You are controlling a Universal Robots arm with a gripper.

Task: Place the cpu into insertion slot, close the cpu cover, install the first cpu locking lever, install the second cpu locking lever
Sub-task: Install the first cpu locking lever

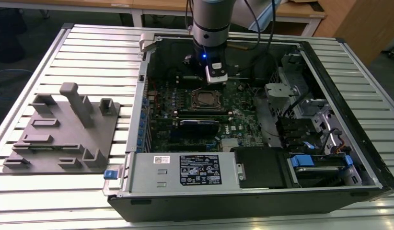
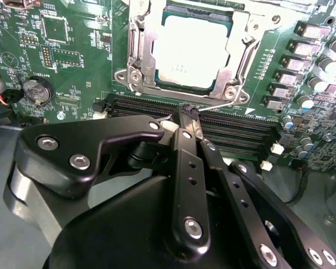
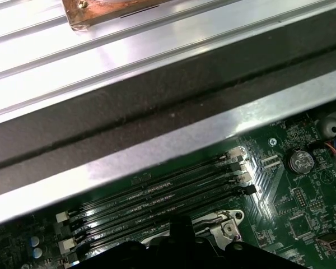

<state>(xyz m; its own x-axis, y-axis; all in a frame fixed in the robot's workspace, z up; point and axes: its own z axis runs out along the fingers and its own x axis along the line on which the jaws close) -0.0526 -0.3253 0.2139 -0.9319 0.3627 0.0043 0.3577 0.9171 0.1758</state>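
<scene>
Gripper (image 2: pixel 187 113) closest to the lens in the second wrist view: black linkages, fingers pressed together, tips down at a thin wire lever (image 2: pixel 218 106) just beside the slot (image 2: pixel 129 75). Can't tell if the tips pinch the wire or only touch it.

Cpu (image 2: pixel 193 47) lies flat in the slot, silver top up. Cover (image 2: pixel 242 47) looks down over its edges, centre cut-out showing the chip. Judging by that: placing done, cover closed, lever work in hand.

Memory slots (image 2: pixel 235 131) run between gripper and slot on the green board (image 2: pixel 73 73); coin battery (image 2: pixel 35 89) off to one side.

Exterior view: arm stands upright inside the open case (image 1: pixel 350 143), gripper (image 1: pixel 214 77) just above the board, slot (image 1: pixel 205 99) near its tip. Grey fixture (image 1: pixel 63 129) on the slatted table (image 1: pixel 88 43), at the exterior view's left, well apart.

Handling, as judgement:
- Lever: light, stiff, springy wire, smooth and likely slippery. Best taken or pushed near its free end, where leverage is greatest.
- Cpu: light, rigid, fragile underneath. Edges only.
- Cover: thin sheet metal that bends if forced.
</scene>
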